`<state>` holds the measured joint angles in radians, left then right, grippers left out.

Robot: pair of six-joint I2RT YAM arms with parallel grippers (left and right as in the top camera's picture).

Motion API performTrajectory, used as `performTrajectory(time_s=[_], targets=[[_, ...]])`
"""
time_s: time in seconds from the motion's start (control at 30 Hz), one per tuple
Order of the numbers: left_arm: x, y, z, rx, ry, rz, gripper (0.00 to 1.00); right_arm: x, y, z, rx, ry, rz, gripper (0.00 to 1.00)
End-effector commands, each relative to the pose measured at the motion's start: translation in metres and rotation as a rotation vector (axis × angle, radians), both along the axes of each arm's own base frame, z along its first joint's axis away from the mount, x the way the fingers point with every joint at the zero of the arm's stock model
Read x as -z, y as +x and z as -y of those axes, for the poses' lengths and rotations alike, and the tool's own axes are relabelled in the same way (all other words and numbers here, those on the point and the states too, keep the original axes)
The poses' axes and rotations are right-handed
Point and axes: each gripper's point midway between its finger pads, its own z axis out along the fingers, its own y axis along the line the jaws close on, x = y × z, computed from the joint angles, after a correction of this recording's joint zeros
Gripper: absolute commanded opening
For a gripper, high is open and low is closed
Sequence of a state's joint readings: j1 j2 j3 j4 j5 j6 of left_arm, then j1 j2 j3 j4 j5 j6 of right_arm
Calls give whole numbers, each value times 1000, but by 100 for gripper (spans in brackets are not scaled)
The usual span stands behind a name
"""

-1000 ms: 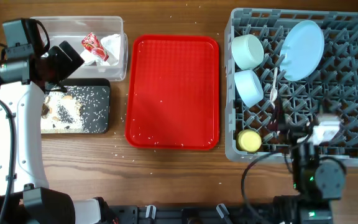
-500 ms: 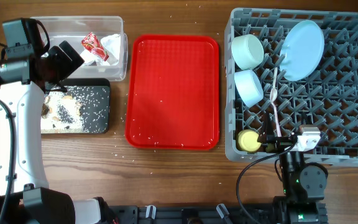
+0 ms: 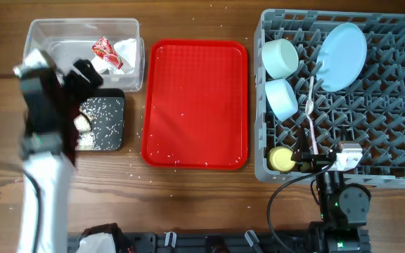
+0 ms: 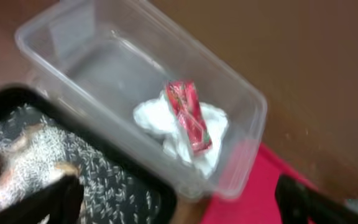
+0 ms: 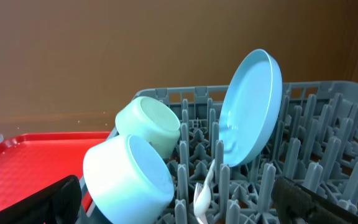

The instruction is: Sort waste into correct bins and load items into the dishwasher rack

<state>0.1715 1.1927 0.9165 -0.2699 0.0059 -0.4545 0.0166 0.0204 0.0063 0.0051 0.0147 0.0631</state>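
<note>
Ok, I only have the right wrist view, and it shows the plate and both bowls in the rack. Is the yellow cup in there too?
Observer: Yes. Overhead shows the yellow cup in the dishwasher rack, at the near corner beside the red tray.
Operator: And the wrapper and napkin?
Observer: The snack wrapper lies on top of the napkin, and both are inside the clear tub.
Operator: Food scraps?
Observer: The food scraps are in the black tray, next to the tub.
</note>
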Motion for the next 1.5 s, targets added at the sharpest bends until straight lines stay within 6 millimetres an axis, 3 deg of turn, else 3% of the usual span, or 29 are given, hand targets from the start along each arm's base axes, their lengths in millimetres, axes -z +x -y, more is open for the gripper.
performTrajectory(time_s=[0.0,0.1,0.2,0.53,0.63,1.47], targets=[[28,-47,36,156,15,221,100,-1,0,-2,-14,17,4,100],[52,-87,55,247,136,331,100,-1,0,-2,-14,17,4,100],[59,-105,56,216,188,394,100,-1,0,-2,-14,17,4,100],[84,-130,53,184,199,369,100,-1,0,-2,-14,17,4,100],[65,-134,52,179,232,453,100,-1,0,-2,-14,17,4,100],[65,-134,53,180,231,451,100,-1,0,-2,-14,17,4,100]])
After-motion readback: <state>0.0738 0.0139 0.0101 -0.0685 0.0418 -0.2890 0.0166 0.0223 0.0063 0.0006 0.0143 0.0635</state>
